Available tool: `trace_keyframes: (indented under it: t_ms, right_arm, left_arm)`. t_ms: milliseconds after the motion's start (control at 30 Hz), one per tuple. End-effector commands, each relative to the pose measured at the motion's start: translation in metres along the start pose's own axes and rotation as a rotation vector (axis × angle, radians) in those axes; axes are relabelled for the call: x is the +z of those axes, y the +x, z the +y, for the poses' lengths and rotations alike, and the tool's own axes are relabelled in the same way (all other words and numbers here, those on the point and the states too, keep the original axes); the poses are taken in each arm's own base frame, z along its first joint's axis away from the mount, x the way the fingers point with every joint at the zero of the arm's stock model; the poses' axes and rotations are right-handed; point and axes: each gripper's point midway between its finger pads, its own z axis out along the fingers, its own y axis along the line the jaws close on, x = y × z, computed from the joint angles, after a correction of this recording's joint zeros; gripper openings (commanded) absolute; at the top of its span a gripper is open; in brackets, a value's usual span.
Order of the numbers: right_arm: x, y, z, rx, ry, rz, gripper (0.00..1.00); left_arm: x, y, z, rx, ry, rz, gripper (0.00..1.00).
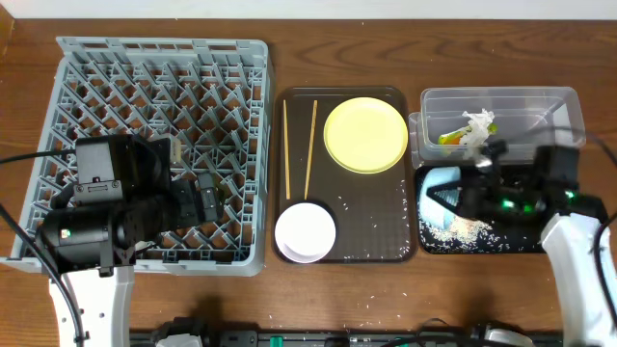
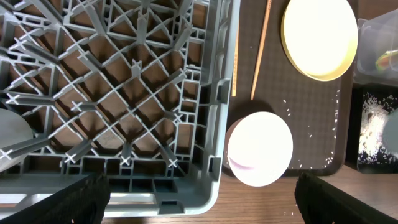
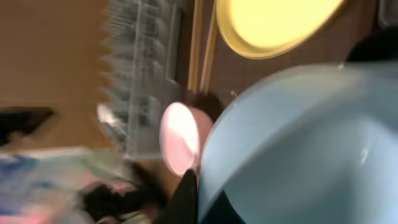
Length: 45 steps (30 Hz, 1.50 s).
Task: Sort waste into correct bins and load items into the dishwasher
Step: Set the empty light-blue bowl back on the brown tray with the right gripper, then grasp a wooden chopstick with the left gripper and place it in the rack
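Now my right gripper (image 1: 461, 198) is clamped on the rim of the light blue bowl (image 1: 436, 179), tilted over the black bin (image 1: 511, 241), where rice grains (image 1: 453, 229) lie. My left gripper (image 1: 207, 198) hangs over the grey dish rack (image 1: 96, 67), jaws wide apart. The white bowl (image 1: 305, 231) sits on the brown tray (image 1: 386, 241) beside the rack.

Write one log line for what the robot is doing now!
left fingers: open, empty, above grey plastic dish rack | right fingers: shut on light blue bowl above black rice-strewn bin | unloaded: round yellow plate, white bowl
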Motion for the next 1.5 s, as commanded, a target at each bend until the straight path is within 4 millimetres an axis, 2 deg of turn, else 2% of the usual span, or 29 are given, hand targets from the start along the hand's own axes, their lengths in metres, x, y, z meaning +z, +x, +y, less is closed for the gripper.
trace_keyframes:
  t_ms: [0,67,167,233,333,367,433,467,533,567,600,667,700,767,867,933,967,1033,1100,1133,1200,1233,1300,1333,1400,1467]
  right_arm:
    - [0.000,-0.006,0.011,-0.221,0.354,-0.008,0.01]
    - [0.014,0.003,0.020,-0.290,0.428,0.013,0.01]
    - [0.046,0.023,0.026,-0.360,0.534,0.059,0.01]
    - [0.073,0.040,0.025,-0.406,0.590,0.112,0.01]
    - [0.097,0.054,0.010,-0.408,0.691,0.155,0.01]
    - [0.107,0.058,-0.004,-0.396,0.756,0.173,0.01]
    - [0.129,0.073,-0.012,-0.371,0.730,0.252,0.02]
    - [0.137,0.079,-0.012,-0.366,0.705,0.279,0.06]
    - [0.136,0.075,-0.011,-0.364,0.707,0.271,0.35]
    - [0.132,0.067,0.000,-0.366,0.690,0.243,0.48]
    - [0.129,0.061,0.009,-0.370,0.673,0.218,0.55]
    - [0.120,0.045,0.031,-0.381,0.632,0.153,0.66]
    - [0.107,0.028,0.053,-0.385,0.589,0.078,0.73]
    - [0.085,0.005,0.072,-0.371,0.552,-0.019,0.73]
    - [0.044,-0.028,0.088,-0.290,0.511,-0.183,0.68]
    - [0.028,-0.036,0.092,-0.270,0.486,-0.227,0.66]
    - [0.019,-0.038,0.092,-0.252,0.472,-0.241,0.66]
    - [0.014,-0.036,0.088,-0.233,0.476,-0.233,0.66]
    - [0.014,-0.030,0.081,-0.219,0.498,-0.205,0.66]
    - [0.014,-0.028,0.079,-0.214,0.505,-0.195,0.66]
    - [0.015,-0.023,0.074,-0.204,0.521,-0.174,0.66]
    - [0.015,-0.023,0.073,-0.203,0.522,-0.172,0.66]
    - [0.018,-0.023,0.071,-0.198,0.528,-0.162,0.65]
    - [0.018,-0.022,0.070,-0.197,0.529,-0.160,0.65]
    - [0.018,-0.021,0.068,-0.193,0.536,-0.151,0.64]
    - [0.018,-0.020,0.067,-0.194,0.539,-0.146,0.64]
  left_arm:
    - [-0.005,-0.003,-0.002,0.020,-0.001,-0.016,0.96]
    - [-0.005,-0.004,-0.004,0.021,0.013,-0.018,0.96]
    - [-0.005,-0.004,-0.011,0.025,0.049,-0.019,0.96]
    - [-0.005,-0.004,-0.012,0.027,0.056,-0.018,0.96]
    - [-0.005,-0.003,-0.012,0.026,0.056,-0.015,0.95]
    - [-0.005,-0.002,-0.012,0.024,0.056,-0.011,0.95]
    - [-0.005,-0.002,-0.016,0.027,0.076,-0.009,0.93]
    - [-0.005,-0.001,-0.019,0.037,0.087,-0.006,0.92]
    - [-0.003,0.001,-0.028,0.077,0.104,0.003,0.92]
    - [-0.002,0.002,-0.035,0.109,0.118,0.006,0.92]
    - [0.000,0.002,-0.044,0.145,0.135,0.004,0.91]
    - [0.003,0.000,-0.056,0.196,0.160,-0.001,0.91]
    - [0.007,-0.002,-0.068,0.241,0.182,-0.006,0.88]
    - [0.020,-0.010,-0.079,0.280,0.167,-0.015,0.87]
    - [0.056,-0.019,-0.101,0.354,0.138,0.008,0.87]
    - [0.083,-0.022,-0.114,0.383,0.127,0.031,0.85]
    - [0.108,-0.025,-0.120,0.399,0.089,0.041,0.84]
    - [0.143,-0.031,-0.123,0.412,0.024,0.043,0.83]
    - [0.190,-0.035,-0.130,0.426,0.012,0.056,0.76]
    - [0.200,-0.036,-0.131,0.427,0.012,0.056,0.72]
    - [0.233,-0.038,-0.133,0.430,0.011,0.057,0.67]
    - [0.239,-0.039,-0.132,0.430,0.009,0.057,0.65]
    - [0.271,-0.042,-0.122,0.430,-0.047,0.046,0.62]
    - [0.274,-0.042,-0.120,0.431,-0.057,0.045,0.62]
    - [0.297,-0.037,-0.108,0.432,-0.104,0.061,0.61]
    - [0.308,-0.030,-0.103,0.432,-0.113,0.087,0.54]
